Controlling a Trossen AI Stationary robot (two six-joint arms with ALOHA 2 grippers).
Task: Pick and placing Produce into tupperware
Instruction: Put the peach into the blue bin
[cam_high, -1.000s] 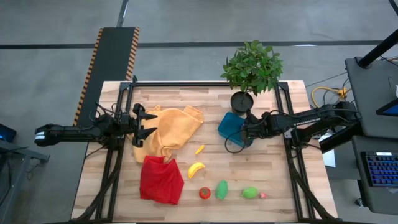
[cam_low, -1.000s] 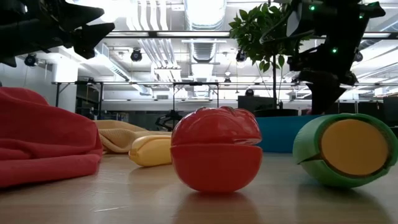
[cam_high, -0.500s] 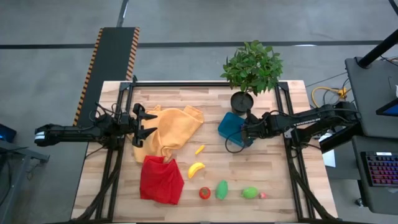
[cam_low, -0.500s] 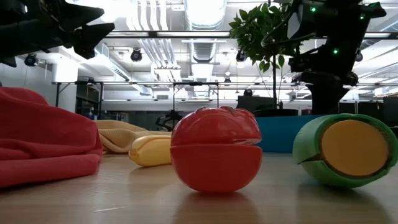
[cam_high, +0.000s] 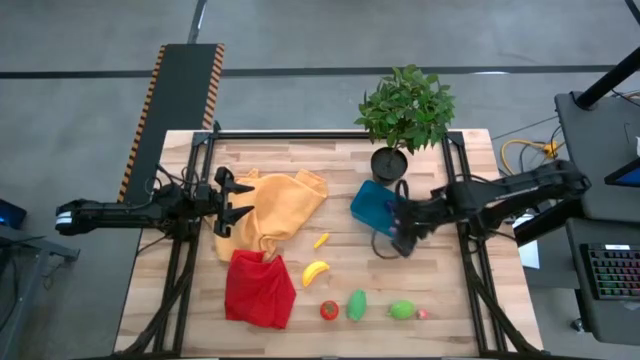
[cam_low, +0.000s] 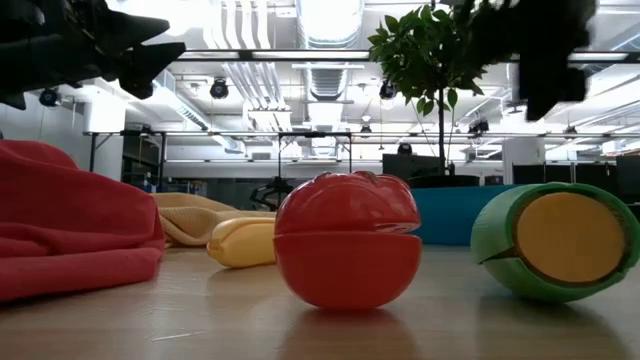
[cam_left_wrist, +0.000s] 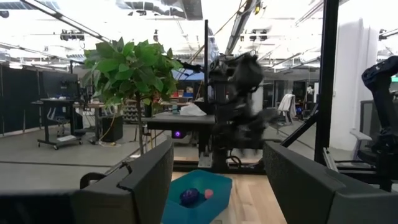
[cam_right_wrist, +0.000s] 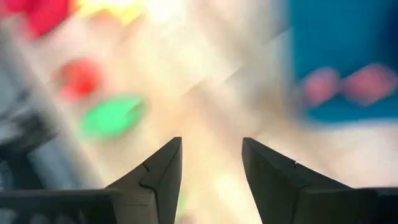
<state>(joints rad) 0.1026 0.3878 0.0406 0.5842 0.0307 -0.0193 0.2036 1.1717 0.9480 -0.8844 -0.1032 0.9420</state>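
High view: right tool (cam_high: 402, 240), seemingly parted and empty, reaches beside tupperware (cam_high: 372, 205).

Robotics lab: butcher-block wooden table (cam_high: 300, 160) on concrete floor, exposed ceiling ducts (cam_low: 250, 30), black-framed workstations (cam_left_wrist: 186, 121) behind.

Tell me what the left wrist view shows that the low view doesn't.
Only the left wrist view looks into the tupperware, where a purple piece and a pink piece lie. Only the low view shows the red tomato, the banana, a cut green piece and the red cloth. Both show the potted plant and the tupperware's teal wall.
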